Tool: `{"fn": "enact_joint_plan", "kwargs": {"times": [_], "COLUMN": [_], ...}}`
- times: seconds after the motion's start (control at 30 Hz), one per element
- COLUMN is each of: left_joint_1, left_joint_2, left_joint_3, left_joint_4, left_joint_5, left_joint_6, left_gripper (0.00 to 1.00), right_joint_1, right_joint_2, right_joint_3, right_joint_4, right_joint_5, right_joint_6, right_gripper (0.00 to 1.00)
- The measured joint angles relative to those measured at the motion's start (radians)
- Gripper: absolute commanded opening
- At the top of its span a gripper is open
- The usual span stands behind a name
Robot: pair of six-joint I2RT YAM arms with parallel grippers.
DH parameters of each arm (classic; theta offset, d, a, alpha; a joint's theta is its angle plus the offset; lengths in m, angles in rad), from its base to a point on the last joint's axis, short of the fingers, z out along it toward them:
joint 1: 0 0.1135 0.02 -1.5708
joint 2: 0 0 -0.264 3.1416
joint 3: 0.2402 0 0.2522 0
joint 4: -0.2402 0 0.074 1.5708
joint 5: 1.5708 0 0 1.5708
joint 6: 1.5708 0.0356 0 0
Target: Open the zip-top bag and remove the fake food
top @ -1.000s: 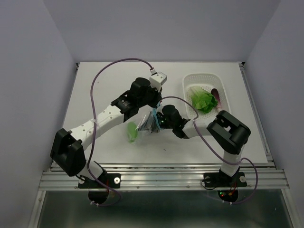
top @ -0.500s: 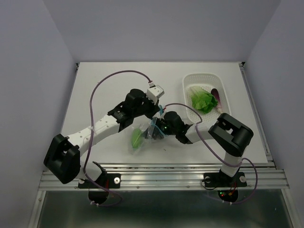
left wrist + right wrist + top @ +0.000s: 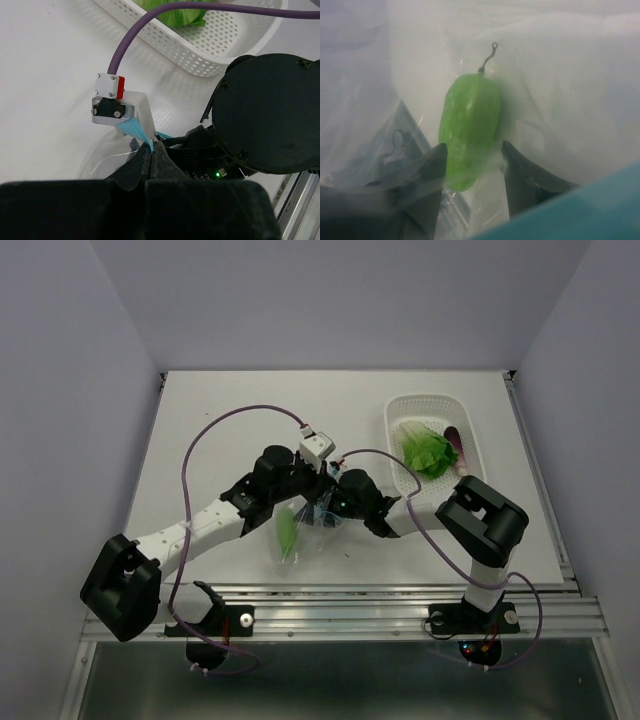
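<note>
Right now the left fingers point(image 3: 152, 150) are shut tight. They pinch the blue strip point(image 3: 134, 128) at the edge of the bag point(image 3: 312, 525). The bag is clear and crinkly. In the top view it hangs down from that pinch, near the middle of the frame and a bit low. Its bottom end points at the lower left.

A green food point(image 3: 470, 122) is inside the bag. It looks smooth and long.

The right fingers point(image 3: 472, 152) stand about half open and hold nothing. In the right wrist view they are at the bottom of the frame, with the green food showing in the gap between them. I cannot tell if they touch it.

At the upper right of the top view a white basket point(image 3: 425, 400) sits on the surface point(image 3: 220, 420). A lettuce point(image 3: 425, 455) and a purple piece point(image 3: 455, 443) lie in it.
</note>
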Motion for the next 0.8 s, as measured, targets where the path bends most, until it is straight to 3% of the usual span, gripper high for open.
{"fn": "enact_joint_plan", "kwargs": {"times": [0.07, 0.1, 0.17, 0.2, 0.23, 0.27, 0.3, 0.53, 0.7, 0.8], "left_joint_1": [0.0, 0.0, 0.0, 0.0, 0.0, 0.0, 0.0, -0.002, 0.008, 0.06], "left_joint_2": [-0.005, -0.007, -0.009, -0.01, -0.012, -0.018, -0.027, -0.212, -0.371, -0.409], "left_joint_3": [-0.003, -0.006, -0.007, -0.007, -0.007, -0.007, -0.007, -0.007, -0.003, -0.035], "left_joint_4": [0.008, 0.015, 0.018, 0.018, 0.018, 0.015, 0.008, -0.127, -0.391, -0.543], "left_joint_5": [0.0, 0.001, -0.001, -0.004, -0.005, -0.015, -0.031, -0.266, -0.526, -0.582], "left_joint_6": [-0.004, -0.005, -0.011, -0.019, -0.027, -0.038, -0.046, -0.223, -0.525, -0.723], "left_gripper": [0.0, 0.06, 0.38, 0.69, 0.78, 0.94, 0.99, 0.99, 0.99, 0.99], "right_joint_1": [0.0, 0.0, 0.0, 0.0, 0.0, 0.0, 0.0, 0.005, 0.005, 0.005], "right_joint_2": [-0.001, -0.001, -0.001, -0.001, -0.001, -0.001, -0.001, -0.001, -0.001, -0.001], "right_joint_3": [0.0, 0.0, 0.0, 0.0, 0.0, 0.0, 0.0, -0.001, -0.003, -0.003], "right_joint_4": [0.003, 0.005, 0.012, 0.014, 0.016, 0.019, 0.025, 0.05, 0.052, 0.055], "right_joint_5": [0.002, 0.002, -0.003, -0.005, -0.01, -0.013, -0.018, -0.029, -0.031, -0.033], "right_joint_6": [-0.037, -0.051, -0.075, -0.081, -0.087, -0.09, -0.092, -0.097, -0.098, -0.097], "right_gripper": [0.52, 0.52, 0.52, 0.52, 0.52, 0.52, 0.52, 0.52, 0.52, 0.52]}}
